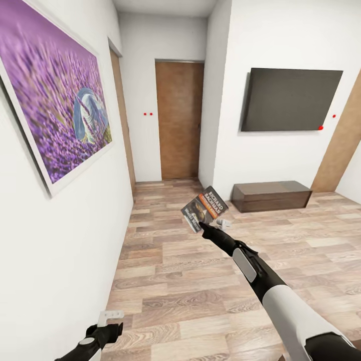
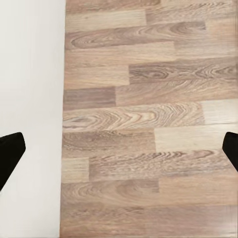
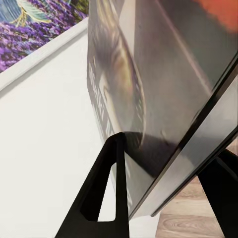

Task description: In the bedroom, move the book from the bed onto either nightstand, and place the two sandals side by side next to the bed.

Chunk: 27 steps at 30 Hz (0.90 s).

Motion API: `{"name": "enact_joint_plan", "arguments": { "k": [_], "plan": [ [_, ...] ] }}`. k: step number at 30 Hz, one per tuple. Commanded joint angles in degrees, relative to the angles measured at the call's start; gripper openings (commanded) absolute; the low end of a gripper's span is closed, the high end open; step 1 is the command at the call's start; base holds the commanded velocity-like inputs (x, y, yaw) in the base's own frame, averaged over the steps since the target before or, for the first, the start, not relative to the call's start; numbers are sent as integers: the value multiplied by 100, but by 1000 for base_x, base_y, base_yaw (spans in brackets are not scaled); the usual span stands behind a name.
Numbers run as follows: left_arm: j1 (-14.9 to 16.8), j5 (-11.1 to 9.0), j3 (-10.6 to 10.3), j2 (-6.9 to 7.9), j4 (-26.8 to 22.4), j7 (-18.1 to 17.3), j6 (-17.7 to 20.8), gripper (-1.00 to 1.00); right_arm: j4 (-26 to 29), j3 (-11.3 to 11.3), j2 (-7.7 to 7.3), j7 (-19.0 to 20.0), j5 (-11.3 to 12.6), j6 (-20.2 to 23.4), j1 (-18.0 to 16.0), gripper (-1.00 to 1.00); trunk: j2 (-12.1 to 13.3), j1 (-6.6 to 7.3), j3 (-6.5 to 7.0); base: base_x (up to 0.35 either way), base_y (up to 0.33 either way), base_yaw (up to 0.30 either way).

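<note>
Right gripper point(image 1: 204, 224) fingers point(image 3: 106, 198) clamped on book point(image 1: 204, 208), held tilted in air above wood floor point(image 1: 200, 301) in hallway; left gripper point(image 1: 108, 328) fingers point(image 2: 10, 153) spread wide, empty, low beside white wall point(image 1: 60, 260)

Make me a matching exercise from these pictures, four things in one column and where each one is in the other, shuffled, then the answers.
Things:
1. book
2. lavender picture
3. dark screen
4. low dark cabinet

Places:
A. on the floor under the screen
B. on the left wall
C. gripped in the right pincer
D. mounted on the right-hand wall

Pairs: 1-C, 2-B, 3-D, 4-A
</note>
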<state>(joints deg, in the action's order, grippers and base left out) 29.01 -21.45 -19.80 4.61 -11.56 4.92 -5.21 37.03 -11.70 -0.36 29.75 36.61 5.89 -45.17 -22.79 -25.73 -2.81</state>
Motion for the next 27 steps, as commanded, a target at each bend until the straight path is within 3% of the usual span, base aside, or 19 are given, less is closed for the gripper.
{"name": "enact_joint_plan", "arguments": {
  "k": [1,9,27],
  "plan": [
    [4,-18,-68,-8,1,40,-21,100,6,-13,-28,2,63,39,5,-100,-13,-5,-13,161,0,11],
    [0,85,-129,-41,-3,87,-45,100,6,-2,-118,-2,51,34,91,-100,-13,-5,-13,67,0,4],
    [0,106,-138,-48,-4,105,-64,100,6,1,-140,3,41,18,130,-100,-13,-5,-13,8,55,0]
  ]
}}
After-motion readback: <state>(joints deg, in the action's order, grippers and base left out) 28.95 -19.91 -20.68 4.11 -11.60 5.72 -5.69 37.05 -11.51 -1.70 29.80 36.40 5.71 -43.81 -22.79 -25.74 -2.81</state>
